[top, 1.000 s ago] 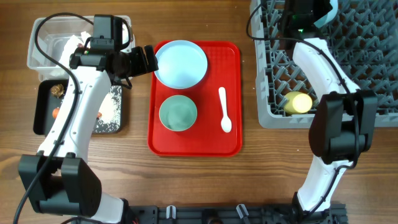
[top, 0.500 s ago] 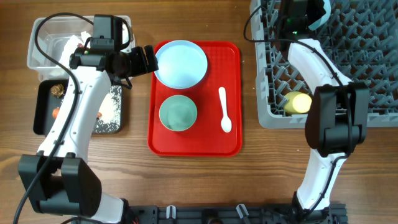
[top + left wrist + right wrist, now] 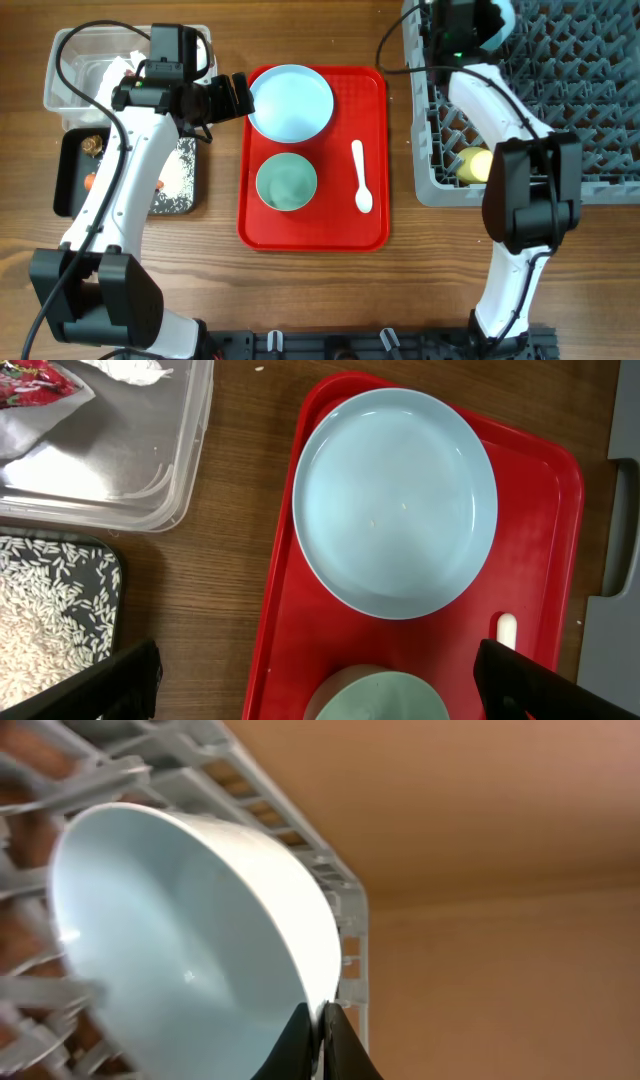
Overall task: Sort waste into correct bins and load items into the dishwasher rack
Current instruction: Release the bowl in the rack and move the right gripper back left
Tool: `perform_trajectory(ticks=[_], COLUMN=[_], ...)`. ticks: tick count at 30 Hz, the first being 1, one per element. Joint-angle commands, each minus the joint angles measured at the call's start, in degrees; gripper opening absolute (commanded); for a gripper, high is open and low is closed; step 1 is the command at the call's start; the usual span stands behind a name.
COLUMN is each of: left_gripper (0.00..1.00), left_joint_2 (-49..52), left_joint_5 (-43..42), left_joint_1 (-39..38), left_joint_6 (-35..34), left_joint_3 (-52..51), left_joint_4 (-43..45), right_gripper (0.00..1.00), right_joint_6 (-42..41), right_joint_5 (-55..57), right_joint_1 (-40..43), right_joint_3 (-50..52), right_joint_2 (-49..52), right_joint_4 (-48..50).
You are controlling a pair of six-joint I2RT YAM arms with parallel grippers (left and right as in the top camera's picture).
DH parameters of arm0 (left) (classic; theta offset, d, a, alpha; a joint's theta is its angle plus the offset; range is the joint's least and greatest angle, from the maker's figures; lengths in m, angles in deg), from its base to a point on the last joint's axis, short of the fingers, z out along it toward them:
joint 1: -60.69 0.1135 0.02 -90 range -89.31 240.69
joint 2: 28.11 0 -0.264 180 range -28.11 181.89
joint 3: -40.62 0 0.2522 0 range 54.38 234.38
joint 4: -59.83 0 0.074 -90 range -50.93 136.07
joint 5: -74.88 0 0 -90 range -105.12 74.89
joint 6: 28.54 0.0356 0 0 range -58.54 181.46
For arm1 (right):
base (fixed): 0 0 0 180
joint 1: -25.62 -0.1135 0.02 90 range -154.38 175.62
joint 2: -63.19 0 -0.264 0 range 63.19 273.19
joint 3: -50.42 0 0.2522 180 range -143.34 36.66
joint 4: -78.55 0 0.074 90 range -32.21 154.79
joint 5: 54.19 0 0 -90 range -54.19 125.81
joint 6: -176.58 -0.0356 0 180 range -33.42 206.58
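My right gripper (image 3: 320,1020) is shut on the rim of a pale mint bowl (image 3: 180,950), held tilted over the back of the grey dishwasher rack (image 3: 600,130). A yellow cup (image 3: 480,163) lies in the rack. My left gripper (image 3: 320,685) hangs open above the left edge of the red tray, holding nothing, with the pale-blue plate (image 3: 395,500) just ahead and a second mint bowl (image 3: 380,698) on the tray below. The white spoon (image 3: 361,177) lies on the tray's right side. The clear tub (image 3: 120,460) holds a red wrapper (image 3: 40,380) and a napkin (image 3: 135,368).
The black tray (image 3: 70,180) in front of the tub holds rice grains (image 3: 180,172), a brown lump (image 3: 93,146) and a small carrot (image 3: 90,182). The red tray (image 3: 370,235) sits mid-table, with bare wood between it and the rack.
My right arm has swung a little leftward along the rack's back with the bowl still gripped. The left arm and the things on the tray have not moved.
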State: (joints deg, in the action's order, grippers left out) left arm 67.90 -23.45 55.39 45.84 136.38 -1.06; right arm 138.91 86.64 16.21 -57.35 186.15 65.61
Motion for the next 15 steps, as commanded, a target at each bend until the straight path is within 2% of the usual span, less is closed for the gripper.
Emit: perform_trajectory(ticks=[1,2,3,4,5,6,7,15], left_gripper=[1.0,1.0,1.0,1.0,1.0,1.0,1.0,1.0], left_joint_2=[-0.37,-0.37,-0.37,-0.37,-0.37,-0.37,-0.37,-0.37], left_joint_5=[0.52,0.52,0.52,0.52,0.52,0.52,0.52,0.52], left_joint_1=[-0.17,-0.17,-0.17,-0.17,-0.17,-0.17,-0.17,-0.17], left_joint_6=[-0.5,-0.5,-0.5,-0.5,-0.5,-0.5,-0.5,-0.5], left_joint_3=[0.42,0.42,0.42,0.42,0.42,0.42,0.42,0.42], left_joint_4=[0.11,0.11,0.11,0.11,0.11,0.11,0.11,0.11], right_gripper=[0.05,0.06,0.14,0.3,0.54,0.91,1.0,1.0], right_joint_6=[-1.97,-2.14,-2.82,-3.54,-4.61,-5.46,-5.7,-8.57], right_joint_5=[0.37,0.42,0.46,0.44,0.68,0.7,0.68,0.83], right_joint_1=[-0.85,-0.96,-1.03,-1.05,-1.09,-1.11,-1.16,-3.52], right_joint_3=[-0.02,-0.02,-0.02,-0.02,-0.02,-0.02,-0.02,-0.04], right_joint_2=[1.57,1.57,1.57,1.57,1.57,1.57,1.55,1.4], right_joint_4=[-3.1,-5.05,-5.7,-6.16,-6.29,-6.29,-6.21,-3.39])
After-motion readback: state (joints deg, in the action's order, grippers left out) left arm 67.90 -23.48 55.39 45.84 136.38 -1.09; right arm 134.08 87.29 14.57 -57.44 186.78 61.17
